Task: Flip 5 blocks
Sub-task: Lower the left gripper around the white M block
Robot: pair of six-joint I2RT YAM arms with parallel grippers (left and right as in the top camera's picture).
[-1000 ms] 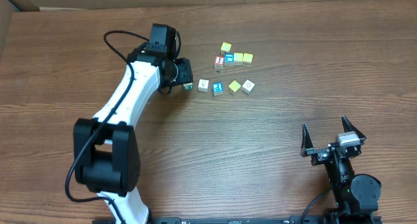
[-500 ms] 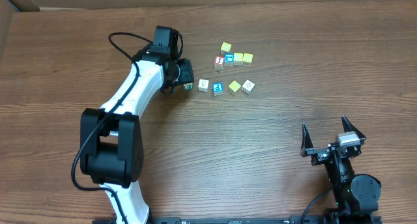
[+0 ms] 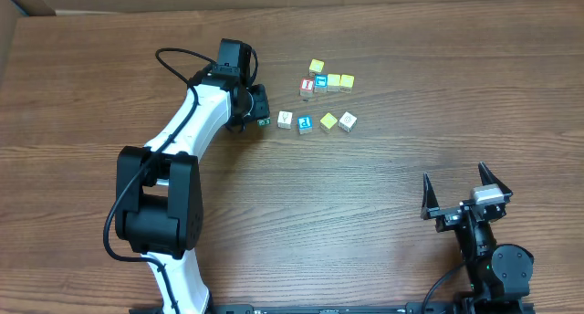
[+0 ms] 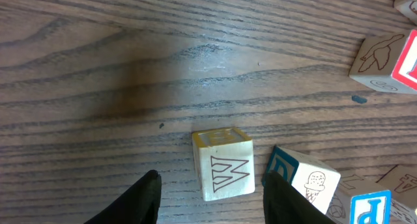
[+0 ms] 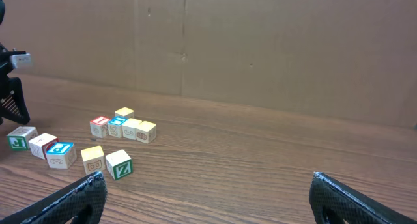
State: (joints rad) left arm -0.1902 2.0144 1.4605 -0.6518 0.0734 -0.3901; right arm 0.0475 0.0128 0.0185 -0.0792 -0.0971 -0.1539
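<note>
A wooden block (image 4: 223, 164) with a yellow top and a W on its side sits on the table between the fingers of my left gripper (image 4: 212, 198). The jaws are open, with a gap on each side of it. From overhead the same block (image 3: 264, 120) lies just under the left gripper (image 3: 258, 109). To its right runs a row of blocks: white (image 3: 286, 120), blue (image 3: 306, 123), yellow (image 3: 328, 120) and white (image 3: 348, 121). My right gripper (image 3: 454, 179) hangs open and holds nothing near the front right.
A cluster of cubes stands behind the row, among them a red-topped cube (image 3: 307, 86), a blue one (image 3: 320, 83) and a yellow one (image 3: 317, 67). An ice-cream block (image 4: 311, 182) sits close to the left gripper's right finger. Brown cardboard (image 5: 260, 48) walls the table's far side.
The left jaws have narrowed around the W block, and the left arm's elbow has swung slightly. The right arm has not moved.
</note>
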